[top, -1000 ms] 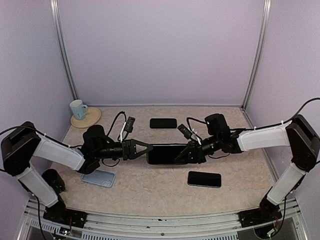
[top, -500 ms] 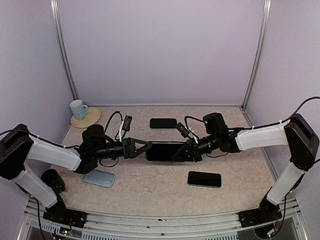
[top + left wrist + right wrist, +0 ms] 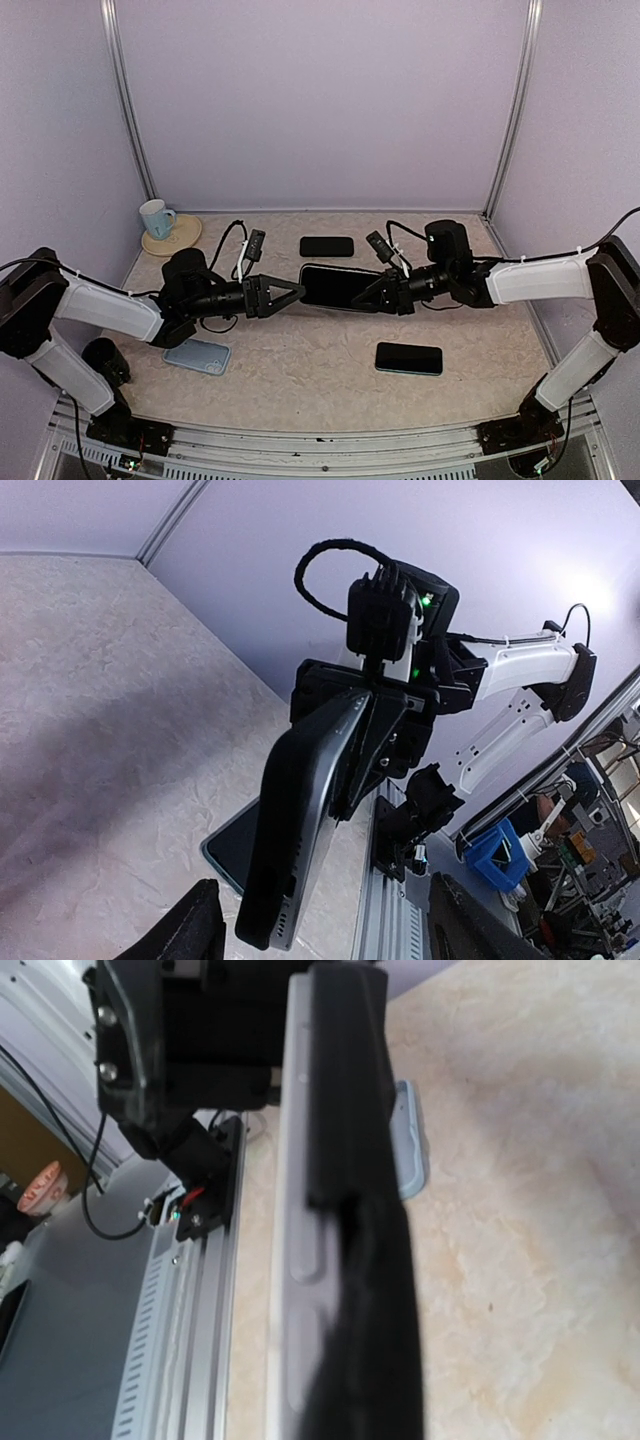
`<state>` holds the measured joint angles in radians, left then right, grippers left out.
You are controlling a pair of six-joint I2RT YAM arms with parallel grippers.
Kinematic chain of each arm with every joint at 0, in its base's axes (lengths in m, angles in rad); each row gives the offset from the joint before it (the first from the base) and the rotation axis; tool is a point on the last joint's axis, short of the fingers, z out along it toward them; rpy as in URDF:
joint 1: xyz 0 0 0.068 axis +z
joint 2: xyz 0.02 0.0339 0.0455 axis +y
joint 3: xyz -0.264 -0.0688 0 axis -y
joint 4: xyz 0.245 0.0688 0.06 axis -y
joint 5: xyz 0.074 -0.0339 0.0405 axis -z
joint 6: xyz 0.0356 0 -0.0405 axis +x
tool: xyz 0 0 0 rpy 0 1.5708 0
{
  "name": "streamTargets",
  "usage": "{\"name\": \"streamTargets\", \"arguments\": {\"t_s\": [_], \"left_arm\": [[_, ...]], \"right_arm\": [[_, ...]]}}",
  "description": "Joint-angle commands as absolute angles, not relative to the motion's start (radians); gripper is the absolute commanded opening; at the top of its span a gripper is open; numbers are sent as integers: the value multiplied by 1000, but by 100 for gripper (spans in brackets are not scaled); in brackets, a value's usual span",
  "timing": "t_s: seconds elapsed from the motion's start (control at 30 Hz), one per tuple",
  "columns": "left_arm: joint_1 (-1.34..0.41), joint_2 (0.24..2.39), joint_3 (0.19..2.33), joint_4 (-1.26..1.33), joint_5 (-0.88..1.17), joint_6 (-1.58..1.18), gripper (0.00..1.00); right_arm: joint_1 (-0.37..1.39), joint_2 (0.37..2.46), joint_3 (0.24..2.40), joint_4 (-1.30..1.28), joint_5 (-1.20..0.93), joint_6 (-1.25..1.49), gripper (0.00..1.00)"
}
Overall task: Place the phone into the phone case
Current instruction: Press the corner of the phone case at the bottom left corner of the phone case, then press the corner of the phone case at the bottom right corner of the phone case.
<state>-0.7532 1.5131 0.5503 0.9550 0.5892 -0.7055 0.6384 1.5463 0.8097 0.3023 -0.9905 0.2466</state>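
The left gripper [image 3: 290, 297] stands released. Its jaws are spread in a wide V aimed at the left end of the phone [image 3: 332, 287] and hold nothing. In the left wrist view its fingers [image 3: 195, 930] sit well apart, with the phone's end between them and apparently clear of both. The right gripper [image 3: 375, 294] is clenched on the right end of the phone, gripping it across the flat faces. It alone holds the phone, raised off the table [image 3: 300, 385] near the middle and tilted. The right wrist view shows the phone's grey edge and side buttons running straight out from that grip. The phone case [image 3: 197, 355], light blue, lies flat on the table at the near left, beside the left forearm; nothing touches it and it looks empty. Also present are a black handset [image 3: 327, 246] lying far of centre, a second handset [image 3: 409, 358] at the near right, and a mug [image 3: 155, 216] on a coaster [image 3: 180, 238] in the far left corner. Judgement: the step in hand is presenting the phone in the air, with insertion not yet begun. The next move calls for bringing phone and case together. Either the free left gripper collects and steadies the case, or the right arm carries the phone across to it. The phone's edges must then be squared to the case opening before it is pressed in.
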Motion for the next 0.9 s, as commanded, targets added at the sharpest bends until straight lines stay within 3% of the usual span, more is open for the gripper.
{"name": "streamTargets", "arguments": {"t_s": [0.0,0.37,0.87], "left_arm": [[-765,1531,551,1006,632,-711,67],[-784,1568,581,1005,667,-707,59],[-785,1563,600,965,635,-697,14]], "right_arm": [[625,1506,798,426,-1048,290,0],[623,1514,788,498,-1080,347,0],[623,1519,829,352,-1000,249,0]]}}
